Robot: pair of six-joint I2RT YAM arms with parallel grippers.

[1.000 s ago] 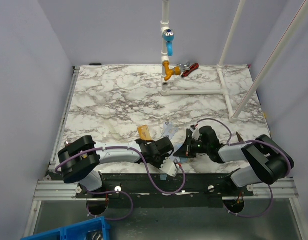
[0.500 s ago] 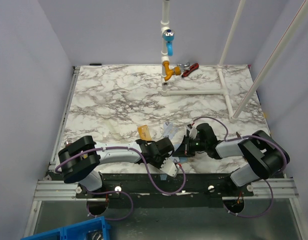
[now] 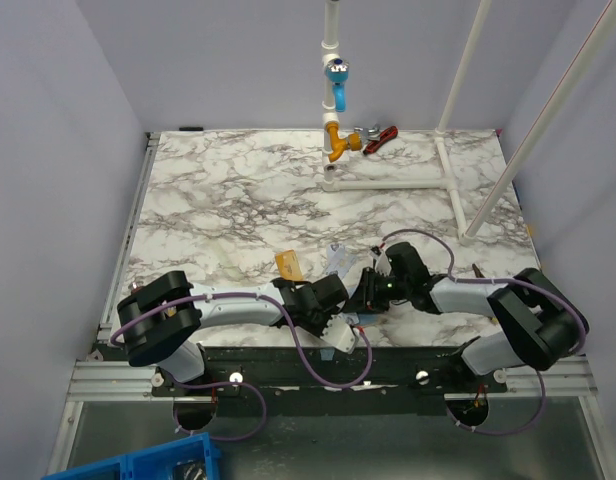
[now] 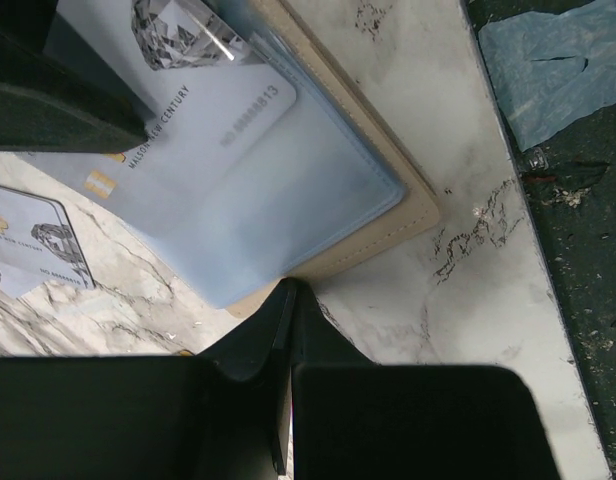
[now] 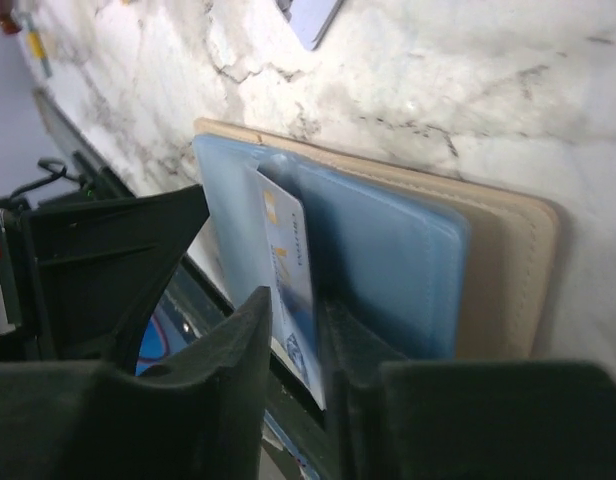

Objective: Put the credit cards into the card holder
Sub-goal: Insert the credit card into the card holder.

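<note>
- Right gripper (image 5: 298,322): jaws a little apart, with the pale blue-silver card (image 5: 286,250) standing on edge between them. Whether either pad touches it, cannot tell.
- That card: one end sits under the translucent pocket of the card holder (image 5: 508,265), the rest outside toward the gripper. Judged part-seated, not home.
- Left gripper (image 4: 288,300): jaws together, nothing between them. The tip is set against the holder's tan edge at 6 o'clock in the left wrist view, seemingly pinning it flat.
- Card holder: open, light-blue side up, on the marble table (image 3: 238,200) at the table's 6 o'clock, between the two grippers.
- Outward, top view: second pale card (image 3: 338,261) at roughly 12 o'clock from the grippers, gold-orange card (image 3: 288,264) at about 10 o'clock. Both lie loose on the marble, off the holder.
- Black card: not found in any view.
- Progress, as judged: one card going in, none confirmed fully seated. At least two are left to load, then possibly closing the holder.
</note>
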